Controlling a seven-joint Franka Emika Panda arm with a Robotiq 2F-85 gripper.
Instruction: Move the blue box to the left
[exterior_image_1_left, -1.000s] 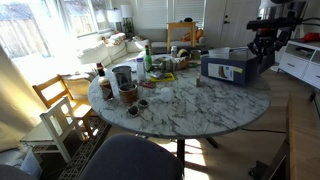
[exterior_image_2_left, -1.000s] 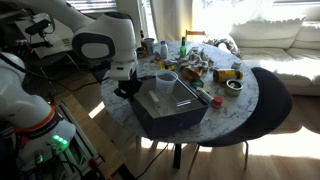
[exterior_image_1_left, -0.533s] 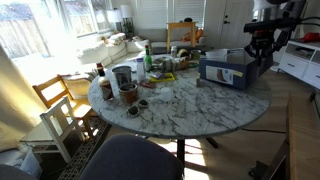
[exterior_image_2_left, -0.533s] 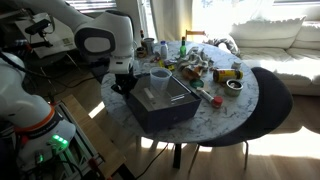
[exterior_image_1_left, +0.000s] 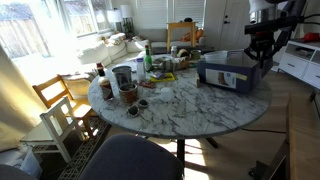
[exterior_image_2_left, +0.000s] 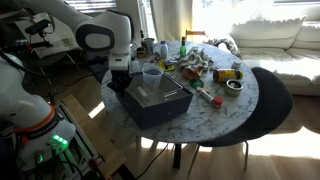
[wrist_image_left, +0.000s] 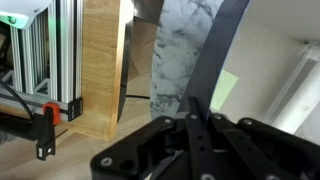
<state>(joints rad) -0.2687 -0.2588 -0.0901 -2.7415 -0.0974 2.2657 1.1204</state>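
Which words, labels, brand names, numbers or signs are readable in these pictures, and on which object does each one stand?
Readable text: none in any view.
White labels on the side of the blue box: some print, but too small and blurred to read.
Brown bottle near the table's edge: its label is too small to read.
Wrist view: no text in sight.

Blue box: dark navy outside, white labels on side, pale grey inside. Table: white marble, grey veining. Arm: white, black joints. Gripper: black. Chair: pale wood.
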